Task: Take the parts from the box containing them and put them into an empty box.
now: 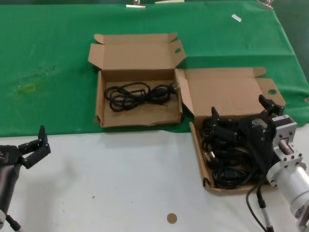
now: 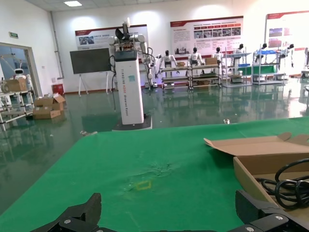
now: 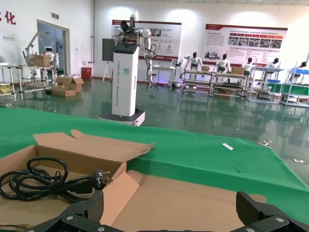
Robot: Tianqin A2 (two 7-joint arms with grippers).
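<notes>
The box containing the parts (image 1: 199, 155) stands at the right with its lid (image 1: 227, 92) folded back. A heap of black coiled cables (image 1: 227, 166) fills it. My right gripper (image 1: 241, 113) hovers open over the heap's far end, gripping nothing; in its wrist view the right gripper (image 3: 169, 220) looks across that lid. The other box (image 1: 164, 115), with the straight front edge, sits at the back left and holds one black cable bundle (image 1: 137, 95) (image 3: 43, 181). My left gripper (image 1: 35, 146) (image 2: 169, 220) waits open at the near left, facing the green cloth left of that box (image 2: 246, 174).
Green cloth (image 1: 48, 58) covers the back of the table; the front is white (image 1: 120, 179). A small brown disc (image 1: 171, 218) lies near the front edge. A yellow mark (image 1: 29, 88) and a white tag (image 1: 236, 18) lie on the cloth.
</notes>
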